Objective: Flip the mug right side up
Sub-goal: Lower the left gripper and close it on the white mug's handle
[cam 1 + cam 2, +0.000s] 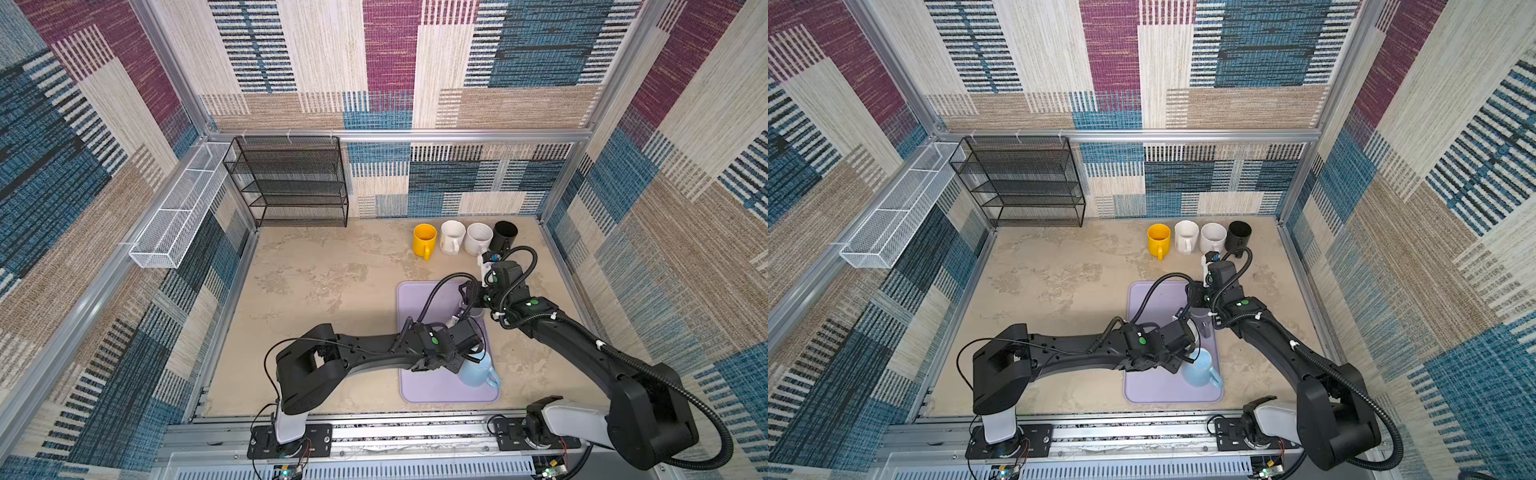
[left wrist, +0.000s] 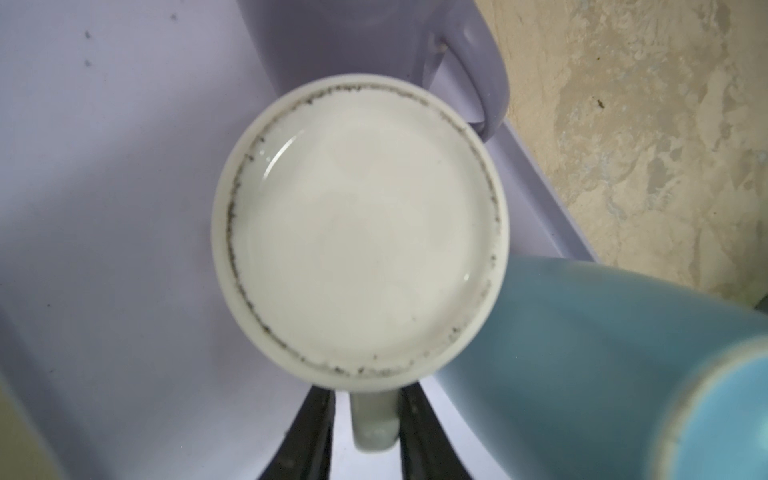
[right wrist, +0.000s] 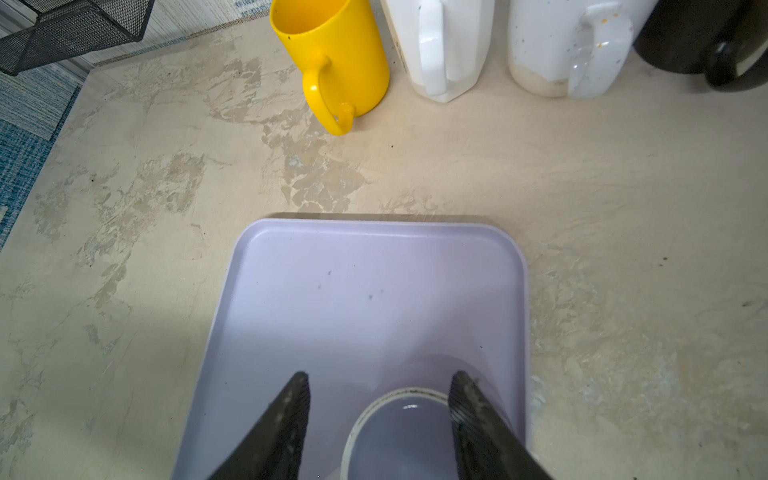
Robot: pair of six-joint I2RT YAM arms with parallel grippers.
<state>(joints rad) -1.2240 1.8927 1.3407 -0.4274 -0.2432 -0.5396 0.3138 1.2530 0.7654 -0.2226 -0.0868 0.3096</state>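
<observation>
1. Top views look down on a beige table [image 1: 311, 282]. A white mesh basket [image 1: 178, 208] hangs on the left wall, and a black wire rack [image 1: 291, 183] stands in the back left corner.
2. Right of centre, at the front, lies a lilac tray [image 1: 432, 388]. The left arm reaches across to it.
3. In the left wrist view, a cream mug [image 2: 359, 226] stands upside down on the tray, base up. The left gripper [image 2: 365, 399] has its jaws set narrowly on either side of the handle. One finger touches the handle and a sliver of tray shows beside the other, so I cannot tell whether it truly pinches.
4. A blue mug [image 1: 478, 370] stands mouth up just beside the cream mug, near the tray's front right corner.
5. A lilac mug [image 3: 399, 436] also stands upside down, by the tray's right edge, behind the other two. The right gripper [image 3: 380, 376] hangs over it, jaws apart and holding nothing. One finger is at the mug's edge and the other is clear of it.
6. Along the back wall four mugs stand mouth up, well apart from the tray: a yellow mug [image 1: 424, 241], a white mug [image 1: 452, 237], a speckled mug [image 1: 478, 239] and a black mug [image 1: 505, 235].
</observation>
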